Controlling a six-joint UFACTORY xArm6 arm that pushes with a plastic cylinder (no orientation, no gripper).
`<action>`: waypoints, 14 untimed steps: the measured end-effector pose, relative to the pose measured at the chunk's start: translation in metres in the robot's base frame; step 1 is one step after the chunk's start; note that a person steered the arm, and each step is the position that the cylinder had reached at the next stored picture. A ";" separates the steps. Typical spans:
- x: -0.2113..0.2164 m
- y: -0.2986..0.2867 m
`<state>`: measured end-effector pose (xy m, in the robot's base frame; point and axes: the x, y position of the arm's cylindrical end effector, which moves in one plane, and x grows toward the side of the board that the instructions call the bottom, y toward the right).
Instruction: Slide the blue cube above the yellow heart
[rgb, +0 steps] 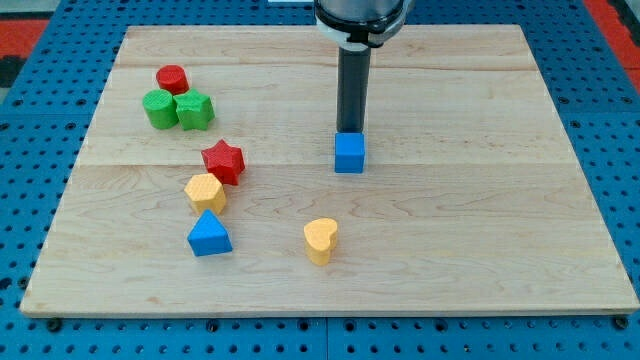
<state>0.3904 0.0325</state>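
Touching down just behind the blue cube (349, 153), my tip (351, 131) sits at its 12 o'clock; the rod carries no jaws. This plain, unmarked cube rests mid-counter (480, 240), at 1 o'clock from the yellow heart (320, 240), well apart.

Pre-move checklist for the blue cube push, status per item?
1. My tip at the blue cube: ok, right behind its top side; actual contact cannot tell.
2. Cube above the yellow heart: roughly ok, slightly to the view's right.
3. Gap between cube and heart free of blocks: ok.
4. Red star, yellow hexagon, blue triangle out of the way: ok, all at the view's left.
5. Cube away from the board edges: ok.
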 end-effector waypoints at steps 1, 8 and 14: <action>-0.011 0.010; -0.056 0.023; -0.069 0.023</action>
<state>0.3214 0.0555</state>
